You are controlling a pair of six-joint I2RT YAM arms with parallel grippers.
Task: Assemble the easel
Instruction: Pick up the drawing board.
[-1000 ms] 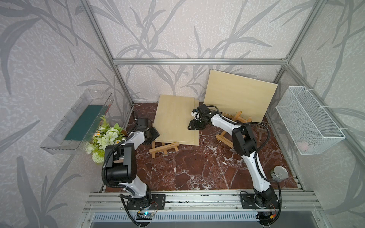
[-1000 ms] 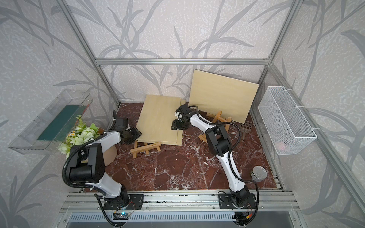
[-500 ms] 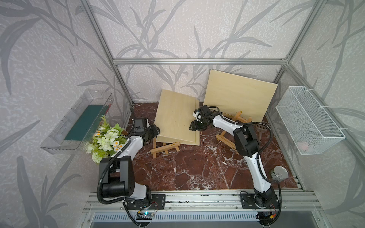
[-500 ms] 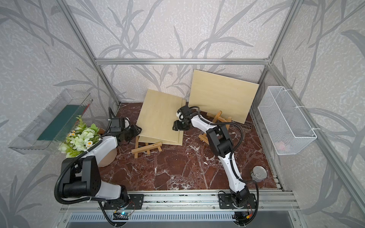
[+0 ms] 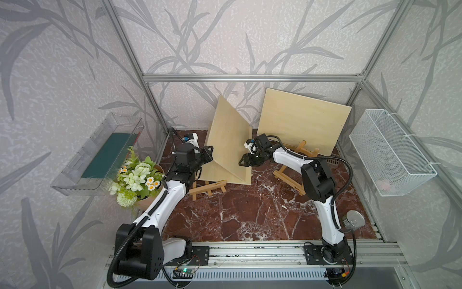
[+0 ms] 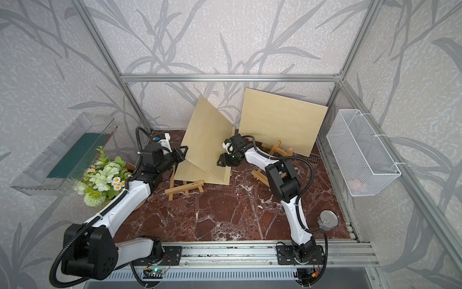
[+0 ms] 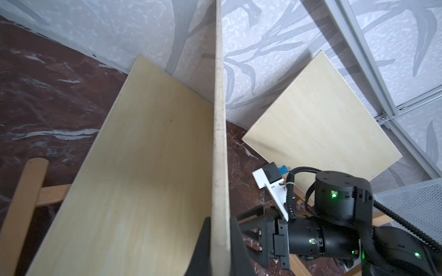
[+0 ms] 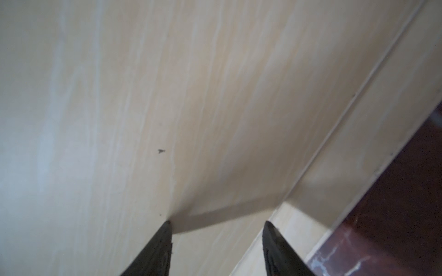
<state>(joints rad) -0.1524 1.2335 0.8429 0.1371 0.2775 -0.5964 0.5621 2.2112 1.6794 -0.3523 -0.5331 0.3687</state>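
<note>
Two pale wooden boards sit on a small wooden easel lying on the floor. My left gripper is shut on the left edge of the upper board and holds it tilted steeply up. The lower board lies flat under it. My right gripper stands open at the boards' right side, one fingertip touching the raised board's face. A second easel lies behind my right arm, below a larger board leaning on the back wall.
A bouquet stands close beside my left arm. A clear bin hangs on the left wall and a white wire basket on the right wall. A tin can sits at the front right.
My left gripper has shut on the upper board's left edge and lifted it from flat to a steep tilt. My right gripper has stayed at the boards' right side, still open.
</note>
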